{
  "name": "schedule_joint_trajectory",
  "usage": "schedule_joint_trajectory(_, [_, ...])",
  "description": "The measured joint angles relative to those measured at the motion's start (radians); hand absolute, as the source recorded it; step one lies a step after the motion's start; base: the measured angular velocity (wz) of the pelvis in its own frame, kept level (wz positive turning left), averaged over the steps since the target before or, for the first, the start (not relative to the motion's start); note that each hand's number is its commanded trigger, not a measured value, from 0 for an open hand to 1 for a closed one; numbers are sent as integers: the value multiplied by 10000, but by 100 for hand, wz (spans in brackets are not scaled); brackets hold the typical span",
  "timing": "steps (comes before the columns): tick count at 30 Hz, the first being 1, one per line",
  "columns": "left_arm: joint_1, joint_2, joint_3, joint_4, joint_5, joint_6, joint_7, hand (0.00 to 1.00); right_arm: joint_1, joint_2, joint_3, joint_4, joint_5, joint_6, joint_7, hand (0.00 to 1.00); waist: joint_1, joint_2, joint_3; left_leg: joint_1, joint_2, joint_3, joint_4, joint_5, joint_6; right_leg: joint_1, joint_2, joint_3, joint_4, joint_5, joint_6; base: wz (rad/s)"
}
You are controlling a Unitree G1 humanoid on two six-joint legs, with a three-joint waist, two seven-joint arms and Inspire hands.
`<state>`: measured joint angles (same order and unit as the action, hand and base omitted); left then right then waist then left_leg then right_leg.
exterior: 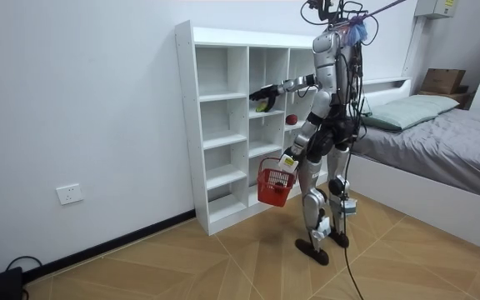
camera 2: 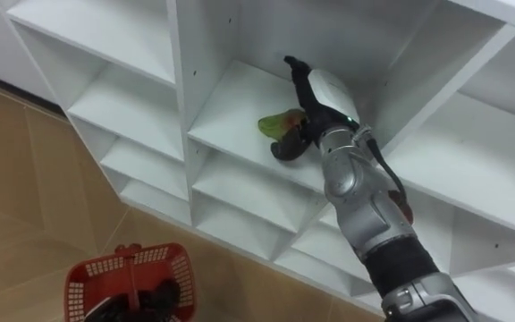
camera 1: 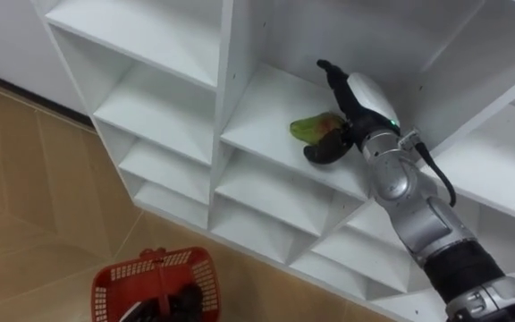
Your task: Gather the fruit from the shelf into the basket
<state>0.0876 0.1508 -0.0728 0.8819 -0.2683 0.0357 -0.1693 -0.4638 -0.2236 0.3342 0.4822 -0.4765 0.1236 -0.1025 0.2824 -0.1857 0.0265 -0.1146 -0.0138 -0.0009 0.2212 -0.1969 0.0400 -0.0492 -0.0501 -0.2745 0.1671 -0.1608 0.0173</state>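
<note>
At middle compartment of white wooden closet | right hand open at green-yellow fruit on the shelf, not yet gripping to lift | left hand clasps red plastic mesh basket low, ready for the drop

White closet, green fruit blushed red, black-and-white right hand at two o'clock, red mesh basket at seven o'clock, tan parquet floor at nine o'clock.
</note>
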Motion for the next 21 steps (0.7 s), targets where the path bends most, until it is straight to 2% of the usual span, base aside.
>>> schedule_joint_trajectory(2, [9,16,-1,-62,-5,71,-3,100,-91,-54,1,142,0,3,141,58,-2,5,4,-5,1,-2,9,5,-8,2,2,3,1,7,-11,0])
schedule_joint_trajectory(3, [12,19,-2,-88,-7,95,-4,100,-109,-84,1,206,3,7,204,72,1,8,6,-9,1,-12,13,7,-12,5,3,2,1,14,-23,0])
schedule_joint_trajectory(4, [25,26,-2,-119,-6,107,-4,100,-110,-84,2,214,3,14,261,91,2,9,7,-16,3,-13,16,9,-15,5,5,1,2,20,-32,0])
schedule_joint_trajectory(5, [37,25,-2,-151,-5,121,-4,100,-112,-84,3,225,3,14,296,92,3,12,8,-17,3,-14,18,10,-16,6,5,2,2,21,-35,0])
schedule_joint_trajectory(6, [62,24,-3,-229,-5,168,-4,100,-123,-85,9,268,7,14,334,100,6,23,16,-21,3,-18,35,10,-17,13,5,-6,5,23,-38,0])
schedule_joint_trajectory(13, [244,34,-40,-705,-17,337,-5,100,-177,-147,195,356,21,93,606,100,24,89,61,-32,3,-38,72,12,-20,32,10,-10,8,28,-45,0])
schedule_joint_trajectory(21, [245,42,-77,-775,-13,402,-10,100,-312,-305,363,611,5,171,711,100,117,86,59,-31,4,-61,82,13,-21,44,14,-2,3,27,-45,0])
